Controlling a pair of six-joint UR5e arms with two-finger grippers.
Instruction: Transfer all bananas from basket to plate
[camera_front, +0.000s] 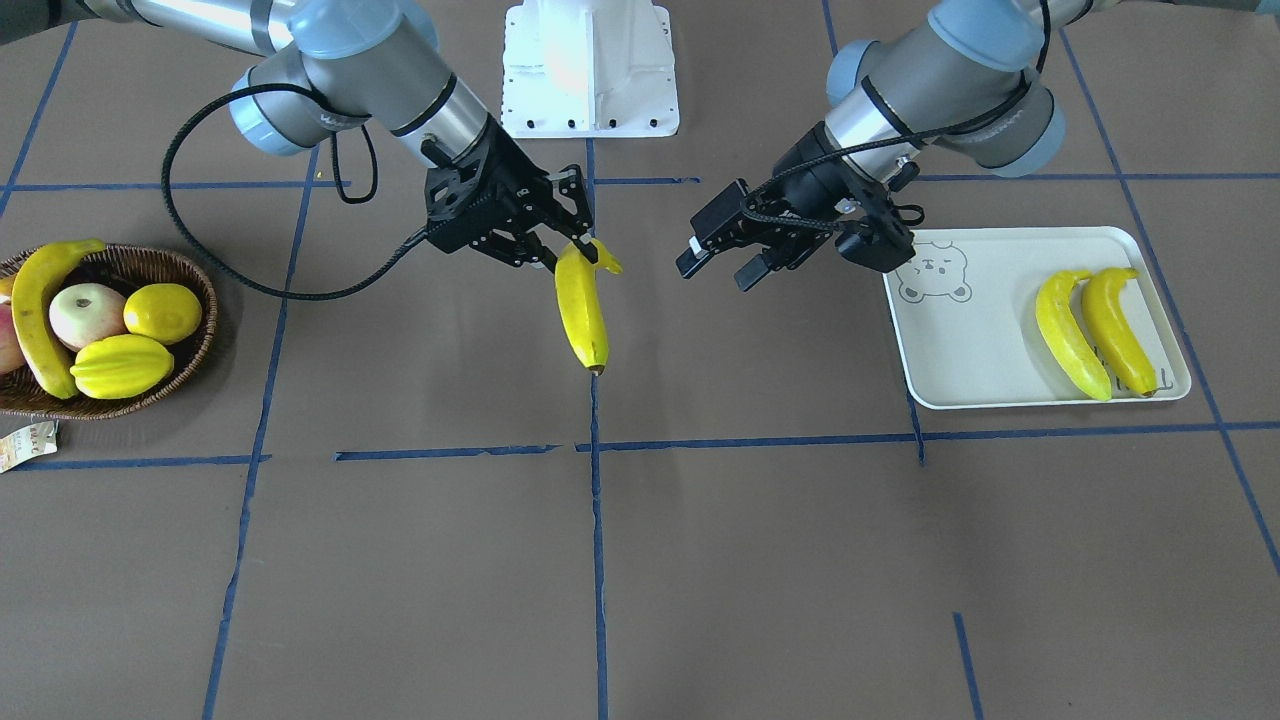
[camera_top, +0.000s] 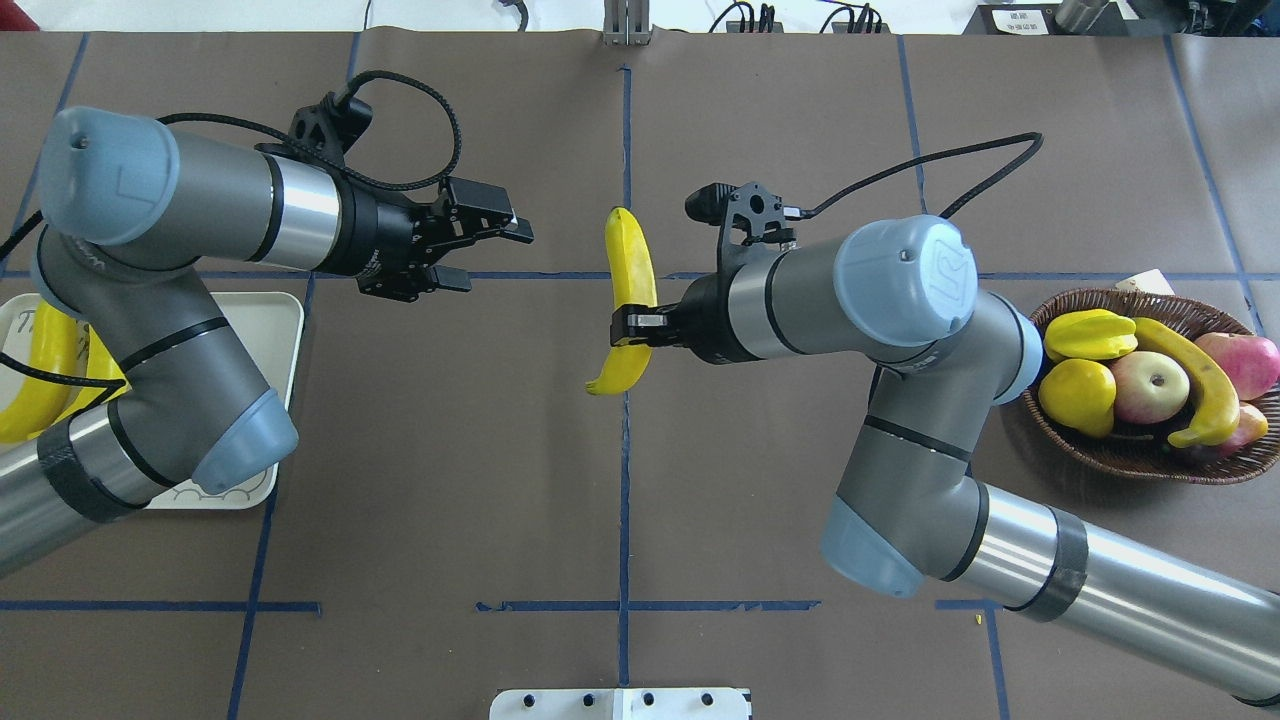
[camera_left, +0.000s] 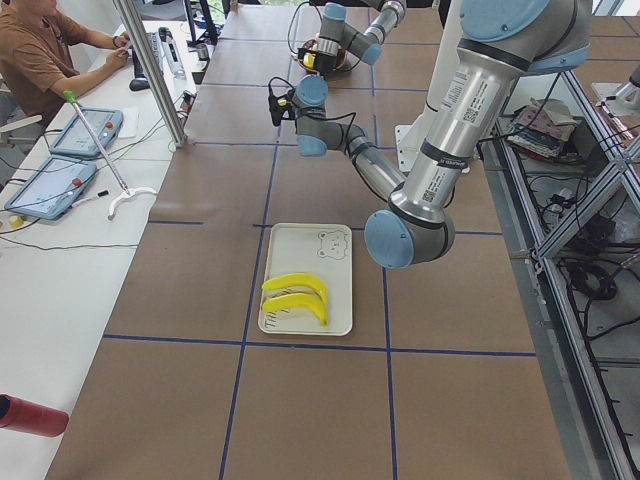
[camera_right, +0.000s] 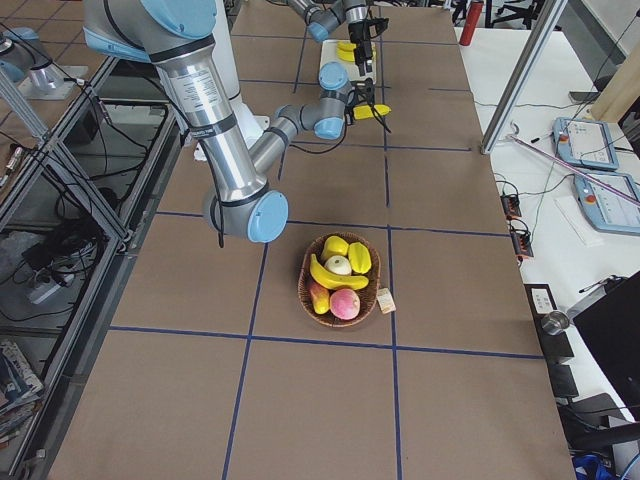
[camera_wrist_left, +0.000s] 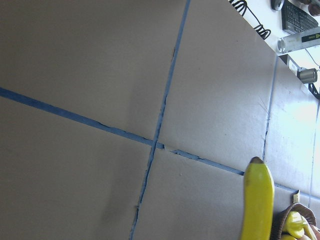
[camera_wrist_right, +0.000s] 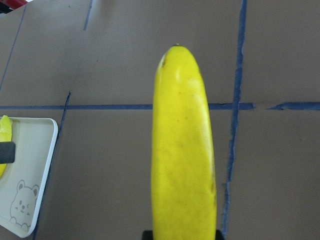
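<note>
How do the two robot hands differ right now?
The right gripper has its fingers shut on a banana, held over the middle of the table; the left gripper has its fingers open and empty. The left gripper sits nearer the plate; the right gripper is on the side toward the basket. Both are black, two-fingered, and point toward each other across the blue centre line.

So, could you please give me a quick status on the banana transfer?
Right hand shut on banana, mid-table. Left hand open, empty, facing it. Two bananas on plate, fourth banana in basket. Only the held banana between the hands.
</note>
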